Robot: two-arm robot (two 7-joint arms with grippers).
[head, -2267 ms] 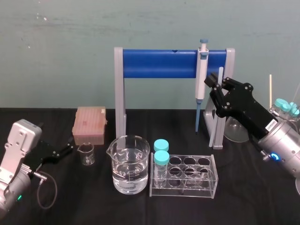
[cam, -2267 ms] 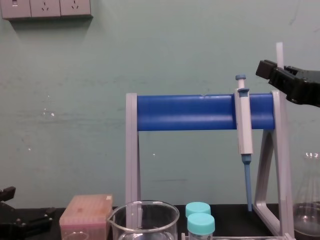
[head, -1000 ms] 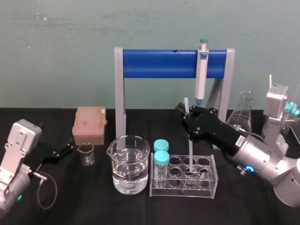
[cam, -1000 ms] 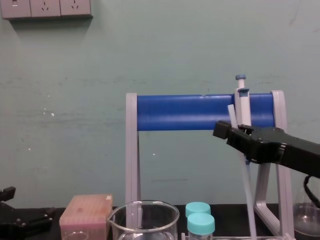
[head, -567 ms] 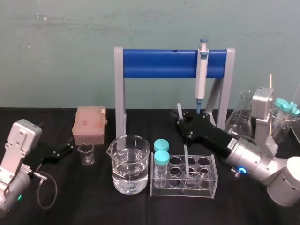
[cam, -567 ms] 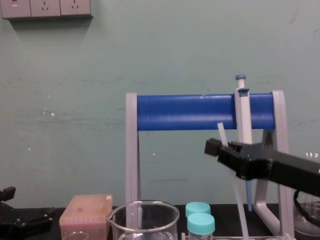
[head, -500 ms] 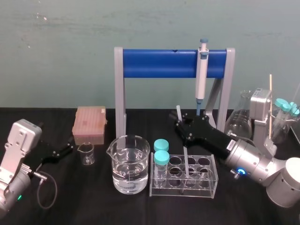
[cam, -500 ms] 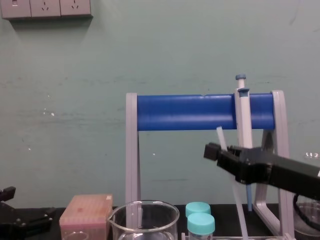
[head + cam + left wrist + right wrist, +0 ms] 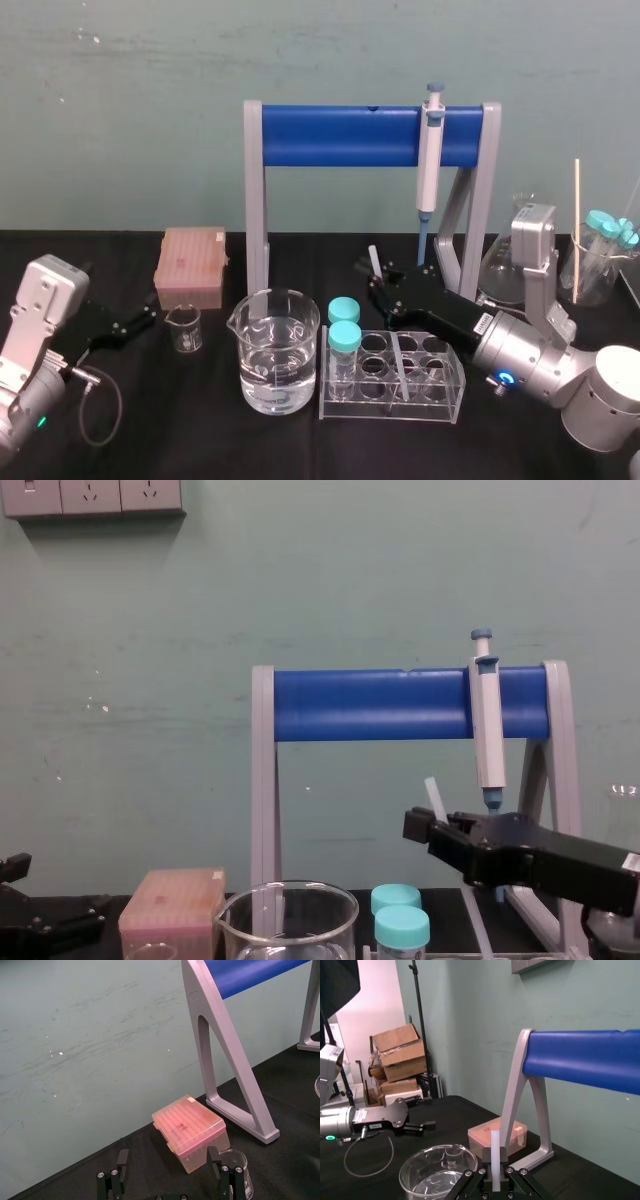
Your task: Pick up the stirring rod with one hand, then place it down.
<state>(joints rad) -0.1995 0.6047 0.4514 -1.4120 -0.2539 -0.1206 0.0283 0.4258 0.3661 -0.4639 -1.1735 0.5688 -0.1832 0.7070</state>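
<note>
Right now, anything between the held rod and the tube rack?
Nothing visible. The right tool is shut on the stirring rod, whose lower end already sits in an open hole of the tube rack. The capped tubes stand two columns to its left, apart. Left tool idle, far left.

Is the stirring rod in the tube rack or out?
In: the stirring rod stands tilted, lower end inside a middle hole of the tube rack, right gripper shut on it.

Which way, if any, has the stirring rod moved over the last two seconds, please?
Yes. Held by the right gripper, the stirring rod has come down and leftward, from high beside the right leg of the blue stand to the test tube rack.
</note>
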